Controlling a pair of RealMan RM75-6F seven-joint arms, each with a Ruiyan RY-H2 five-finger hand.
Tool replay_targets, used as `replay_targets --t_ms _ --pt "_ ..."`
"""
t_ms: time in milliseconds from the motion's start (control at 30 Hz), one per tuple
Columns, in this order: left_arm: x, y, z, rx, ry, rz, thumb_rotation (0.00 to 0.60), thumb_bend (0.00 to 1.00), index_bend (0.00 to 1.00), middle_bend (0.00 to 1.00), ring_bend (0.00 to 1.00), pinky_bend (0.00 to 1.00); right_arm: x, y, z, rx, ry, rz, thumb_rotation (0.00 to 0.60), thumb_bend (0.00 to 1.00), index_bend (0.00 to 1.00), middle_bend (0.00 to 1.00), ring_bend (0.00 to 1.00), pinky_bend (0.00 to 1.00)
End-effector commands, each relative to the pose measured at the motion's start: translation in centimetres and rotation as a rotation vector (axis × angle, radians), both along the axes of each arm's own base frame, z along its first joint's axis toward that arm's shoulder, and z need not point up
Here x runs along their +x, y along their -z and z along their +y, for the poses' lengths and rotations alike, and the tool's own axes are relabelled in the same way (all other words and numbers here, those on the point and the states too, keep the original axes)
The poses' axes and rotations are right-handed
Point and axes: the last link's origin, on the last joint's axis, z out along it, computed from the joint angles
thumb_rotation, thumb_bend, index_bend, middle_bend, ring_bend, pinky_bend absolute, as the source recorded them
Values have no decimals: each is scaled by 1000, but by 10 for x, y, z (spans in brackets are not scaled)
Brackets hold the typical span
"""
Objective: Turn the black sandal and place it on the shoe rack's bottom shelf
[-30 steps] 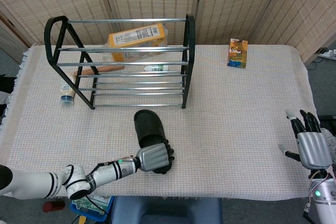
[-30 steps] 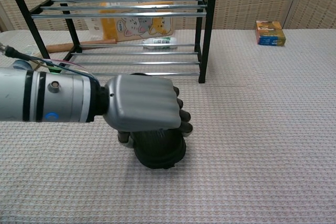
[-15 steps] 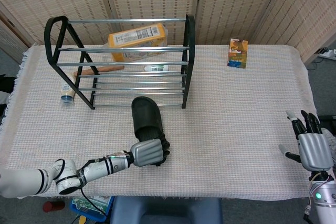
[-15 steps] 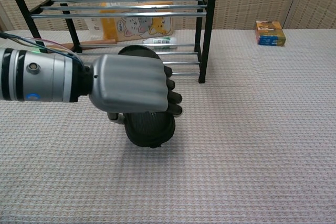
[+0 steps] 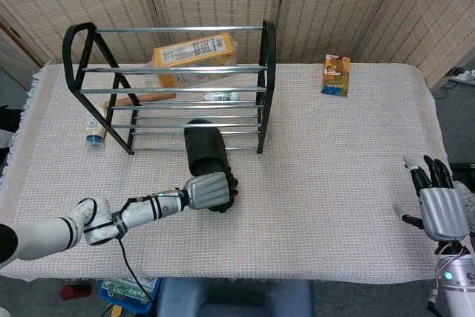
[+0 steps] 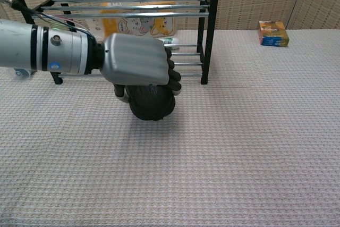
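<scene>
My left hand (image 5: pixel 210 191) (image 6: pixel 139 66) grips the heel end of the black sandal (image 5: pixel 204 150) (image 6: pixel 151 103). The sandal is held lengthwise, toe pointing at the black metal shoe rack (image 5: pixel 266 87) (image 6: pixel 207 30), and its toe overlaps the front of the bottom shelf bars (image 5: pixel 189 135) in the head view. In the chest view the hand hides most of the sandal. My right hand (image 5: pixel 439 209) hovers open at the table's right front edge, holding nothing.
A yellow box (image 5: pixel 194 56) lies behind the rack's upper bars, a wooden stick (image 5: pixel 145 98) and a small tube (image 5: pixel 220 96) lower down. A small bottle lies at the left of the rack. An orange carton (image 5: pixel 336 75) (image 6: pixel 273 33) sits at the back right.
My left hand has carried the sandal away from the front edge toward the rack; the toe now reaches the bottom shelf. The right hand has hardly moved.
</scene>
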Motion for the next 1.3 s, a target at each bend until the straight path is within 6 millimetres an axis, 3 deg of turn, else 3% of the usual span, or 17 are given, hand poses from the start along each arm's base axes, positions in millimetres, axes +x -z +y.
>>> replay_targets --t_ms 33,333,700,900,1133,1300 --pt "3 0 12 12 -2 -2 600 118 532 449 384 378 0 0 0 -1 3 1 600 188 0 203 26 0" --pt "-7 3 40 78 -16 26 600 118 503 425 366 378 0 1 -2 -1 8 3 600 188 0 203 26 0" --pt "-19 5 61 146 -59 55 600 118 434 360 316 378 -1 2 -3 -1 16 3 600 188 0 203 26 0" --pt "-27 3 71 201 -93 81 600 118 359 271 247 378 -1 3 -3 3 19 3 600 188 0 203 26 0" --pt "-36 2 74 253 -146 104 600 118 205 166 171 371 -1 3 -3 4 20 3 600 188 0 203 26 0" --pt "-40 -2 66 268 -166 80 600 118 161 143 166 364 -1 3 -2 6 19 3 600 188 0 203 26 0"
